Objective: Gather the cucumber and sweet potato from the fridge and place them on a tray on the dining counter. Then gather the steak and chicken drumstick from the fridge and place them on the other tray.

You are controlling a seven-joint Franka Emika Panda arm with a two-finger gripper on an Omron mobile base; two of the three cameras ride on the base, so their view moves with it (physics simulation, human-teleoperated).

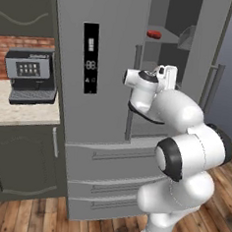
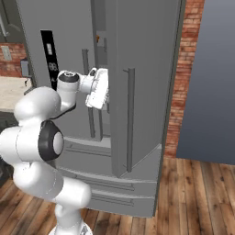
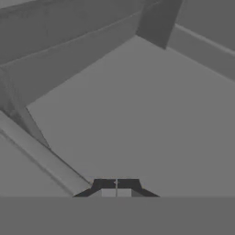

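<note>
- You're at the door-opening step: the fridge [image 1: 107, 63] has its right door [image 2: 137, 92] swung partly out, left door [image 1: 90, 86] closed.
- The gripper [image 3: 116, 183] sits at the gap between the two doors, near the right door's inner edge; its fingers are pressed together, nothing pinched.
- One red item [image 1: 154, 33] lies on an upper shelf inside, possibly the steak, too small to be sure.
- Cucumber, sweet potato and drumstick: can't place them from here; likely on shelves hidden by the door.
- Nothing gathered yet, so the task looks barely started.
- Next move, as I judge it: push the right door wider, then spread the fingers and reach in for the vegetables first.
- Watch the arm's elbow against the door handle [image 2: 130, 119] as you swing.
</note>
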